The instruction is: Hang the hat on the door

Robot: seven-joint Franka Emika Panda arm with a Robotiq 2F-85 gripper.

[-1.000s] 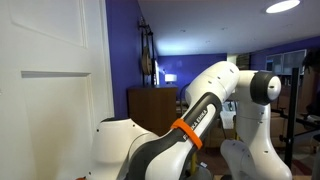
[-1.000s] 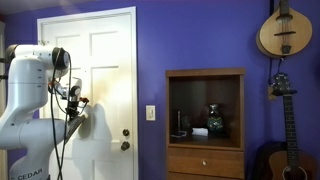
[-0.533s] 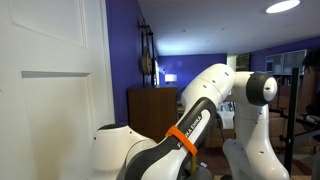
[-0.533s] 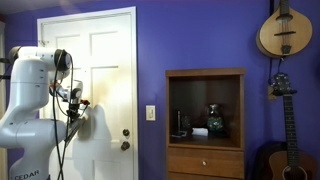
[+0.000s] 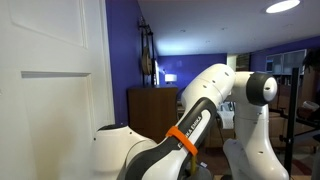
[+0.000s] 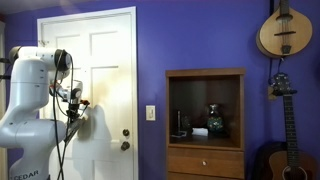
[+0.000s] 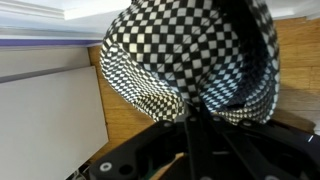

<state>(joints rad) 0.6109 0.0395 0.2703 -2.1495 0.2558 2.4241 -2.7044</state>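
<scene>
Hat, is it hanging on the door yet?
Not yet. Done: the gripper has the hat pinched. In hand: the arm is close in front of the white door. Left: hanging it there; no hat shows on the door in either exterior view.

White robot arm point(image 6: 35, 100) before white door point(image 6: 108, 60), purple wall point(image 6: 200, 40).

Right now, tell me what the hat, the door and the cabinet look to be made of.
Hat: woven fabric or straw-like mesh, matte; black-and-light checker weave shows.
Door: painted white, likely wood; raised panels, soft sheen.
Cabinet: dark brown wood, it seems; smooth brown faces, grain too small to tell.
</scene>
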